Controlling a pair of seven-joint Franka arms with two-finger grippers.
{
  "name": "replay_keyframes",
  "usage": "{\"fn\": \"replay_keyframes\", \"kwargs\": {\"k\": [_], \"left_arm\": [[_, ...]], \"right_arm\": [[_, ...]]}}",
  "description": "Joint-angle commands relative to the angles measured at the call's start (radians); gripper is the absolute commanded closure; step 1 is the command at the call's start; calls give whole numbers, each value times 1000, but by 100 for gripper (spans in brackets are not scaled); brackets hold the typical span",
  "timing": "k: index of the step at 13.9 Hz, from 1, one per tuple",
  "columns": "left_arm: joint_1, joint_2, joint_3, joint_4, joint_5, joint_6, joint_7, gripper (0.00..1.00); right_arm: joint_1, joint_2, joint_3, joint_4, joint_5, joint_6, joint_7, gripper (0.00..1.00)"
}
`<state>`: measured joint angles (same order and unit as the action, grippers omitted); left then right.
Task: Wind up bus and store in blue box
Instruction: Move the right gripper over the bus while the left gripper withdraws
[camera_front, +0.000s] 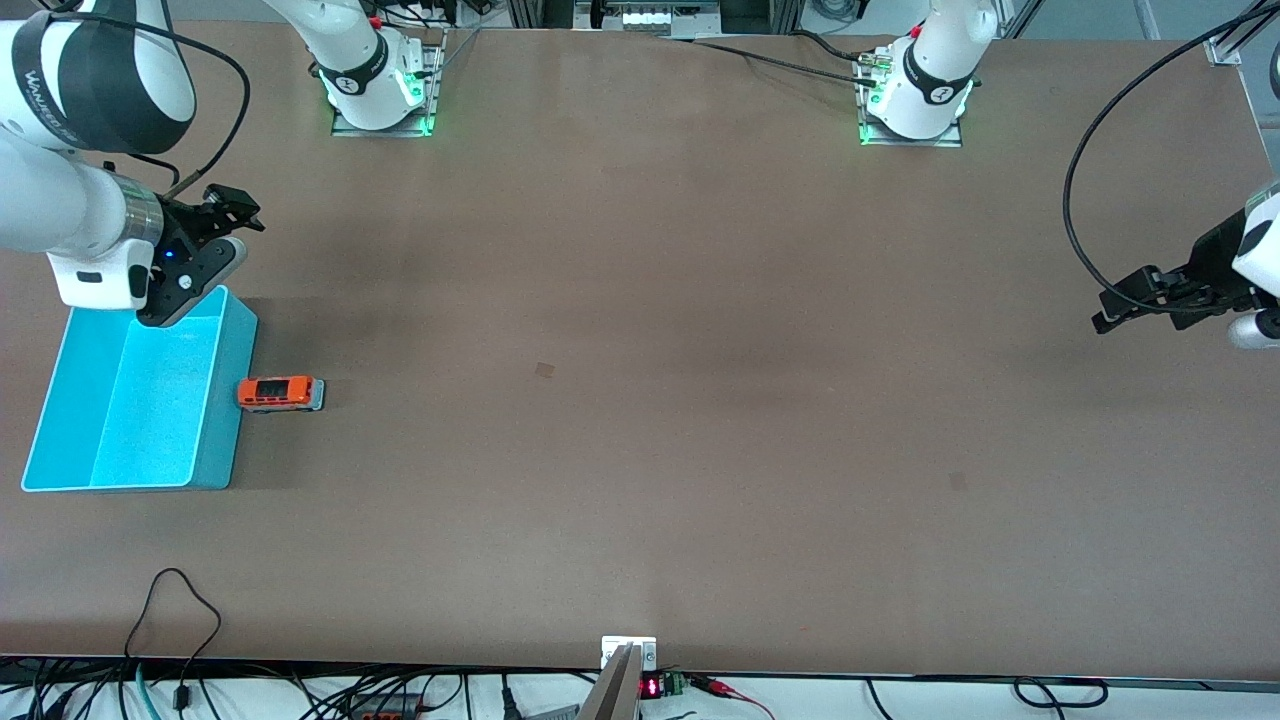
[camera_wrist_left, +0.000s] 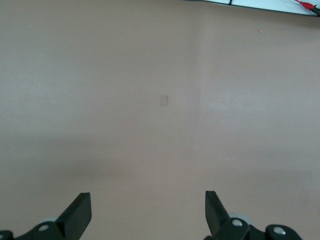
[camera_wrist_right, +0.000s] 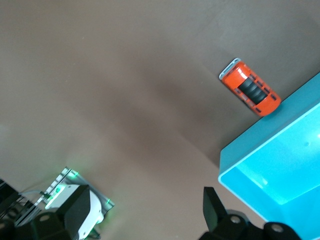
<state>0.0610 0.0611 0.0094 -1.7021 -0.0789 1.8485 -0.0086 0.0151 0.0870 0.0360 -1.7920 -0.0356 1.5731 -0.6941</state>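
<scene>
The bus was seen on the table, touching the box. Both jaws were spread: right gripper over the box's corner, left gripper waiting. No legible writing was found.

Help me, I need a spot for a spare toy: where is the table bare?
The whole middle of the table toward the left arm's end is bare. It is crowded only where the bus sits beside the blue box.
</scene>
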Motion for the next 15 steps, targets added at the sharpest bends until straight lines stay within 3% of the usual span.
{"fn": "replay_keyframes", "kwargs": {"k": [1, 5, 8, 11, 15], "left_arm": [[-1, -33, -32, -18, -12, -35, -62, 0], [-1, -69, -32, -14, 48, -97, -73, 0], [-1, -93, -31, -13, 50, -110, 17, 0], [-1, -89, -22, 4, 48, -166, 29, 0], [0, -98, -26, 30, 50, -204, -28, 0]], "right_arm": [[-14, -10, 4, -35, -10, 60, -36, 0], [-55, 2, 5, -156, -36, 287, -267, 0], [-106, 71, 8, -187, -35, 473, -626, 0], [-127, 144, 10, -188, -41, 539, -723, 0], [-127, 206, 18, -234, -148, 692, -760, 0]]}}
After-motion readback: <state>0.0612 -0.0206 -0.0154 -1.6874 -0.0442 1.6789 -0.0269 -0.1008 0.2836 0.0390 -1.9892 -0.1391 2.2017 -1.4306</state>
